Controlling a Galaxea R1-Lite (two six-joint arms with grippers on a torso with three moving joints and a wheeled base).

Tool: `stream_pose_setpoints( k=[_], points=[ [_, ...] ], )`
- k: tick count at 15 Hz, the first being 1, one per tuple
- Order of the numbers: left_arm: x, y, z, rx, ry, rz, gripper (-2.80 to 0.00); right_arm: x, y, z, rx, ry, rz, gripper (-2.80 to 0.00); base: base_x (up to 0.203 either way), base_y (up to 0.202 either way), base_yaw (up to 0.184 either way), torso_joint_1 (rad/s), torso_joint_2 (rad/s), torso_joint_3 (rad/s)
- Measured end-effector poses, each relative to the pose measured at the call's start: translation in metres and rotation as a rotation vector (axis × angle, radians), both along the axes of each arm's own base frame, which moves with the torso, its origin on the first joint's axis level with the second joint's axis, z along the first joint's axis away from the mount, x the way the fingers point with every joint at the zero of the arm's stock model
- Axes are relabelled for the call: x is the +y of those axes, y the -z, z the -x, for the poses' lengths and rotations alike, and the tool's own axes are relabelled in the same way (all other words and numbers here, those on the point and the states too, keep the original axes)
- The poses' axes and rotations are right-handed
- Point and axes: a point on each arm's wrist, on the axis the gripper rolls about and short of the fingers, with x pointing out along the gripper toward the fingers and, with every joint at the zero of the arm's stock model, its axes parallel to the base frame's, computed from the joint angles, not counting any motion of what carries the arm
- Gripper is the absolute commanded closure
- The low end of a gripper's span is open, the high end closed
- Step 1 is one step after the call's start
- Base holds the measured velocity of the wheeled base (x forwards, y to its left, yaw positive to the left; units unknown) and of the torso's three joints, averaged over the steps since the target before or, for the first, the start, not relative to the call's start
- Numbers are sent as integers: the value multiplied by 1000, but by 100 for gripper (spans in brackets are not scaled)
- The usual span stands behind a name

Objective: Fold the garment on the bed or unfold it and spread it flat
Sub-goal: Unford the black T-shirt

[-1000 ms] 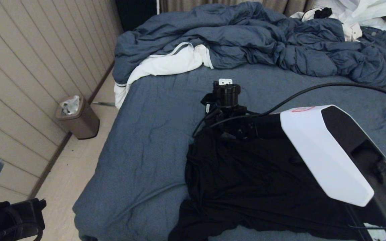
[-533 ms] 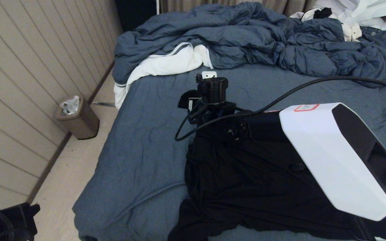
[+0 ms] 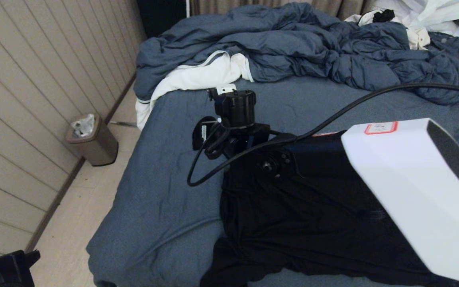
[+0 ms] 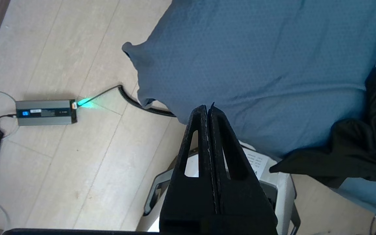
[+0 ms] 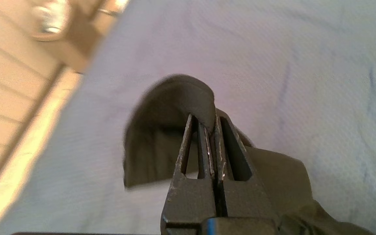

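The garment [image 3: 293,223], a black T-shirt, lies rumpled on the near half of the bed [image 3: 165,167], its near edge hanging over the bedside. My right arm reaches across it, wrist [image 3: 235,107] above the shirt's far left corner. In the right wrist view my right gripper [image 5: 207,125] is shut on a curled fold of the black garment [image 5: 171,107], lifted over the blue sheet [image 5: 305,65]. My left gripper [image 4: 207,109] is shut and empty, off the bed's near left corner above the floor, with the garment [image 4: 354,156] hanging to one side of it.
A puffy blue-grey duvet [image 3: 293,44] and a white cloth [image 3: 197,77] are heaped at the far end of the bed. A bin [image 3: 92,139] stands by the wall on the left. A black cable [image 3: 333,119] trails from the right arm. A power brick [image 4: 46,112] lies on the floor.
My right arm has swung left over the bed, carrying the garment's corner with it. The left arm has barely moved at the bottom left of the head view.
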Motion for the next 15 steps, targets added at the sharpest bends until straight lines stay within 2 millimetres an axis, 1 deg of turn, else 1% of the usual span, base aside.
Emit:
stream_pose_setpoints(
  k=[2, 4, 6, 8, 10, 12, 14, 15],
  points=[
    [0, 0, 0, 0, -1, 6, 0, -5, -23, 17, -24, -33, -24, 0, 0, 0, 0, 0, 0, 0],
    [0, 1, 1, 8, 10, 18, 0, -16, -45, 28, -54, -36, -52, 0, 0, 0, 0, 0, 0, 0],
    [0, 1, 1, 10, 11, 21, 0, -32, -64, 36, -81, -30, -77, 0, 0, 0, 0, 0, 0, 0],
    [0, 1, 0, 11, 15, 24, 0, -47, -76, 41, -97, -28, -92, 0, 0, 0, 0, 0, 0, 0],
    [0, 1, 0, 13, 15, 24, 0, -58, -82, 38, -105, -20, -100, 0, 0, 0, 0, 0, 0, 0],
    [0, 2, 1, 14, 15, 24, 0, -61, -80, 30, -106, -21, -102, 0, 0, 0, 0, 0, 0, 0],
    [1, 2, 2, 9, 11, 29, 0, -61, -75, 14, -110, 0, -102, 0, 0, 0, 0, 0, 0, 0],
    [1, 1, 3, 5, 10, 31, 0, -63, -72, 2, -119, 22, -103, 0, 0, 0, 0, 0, 0, 0]
  ],
)
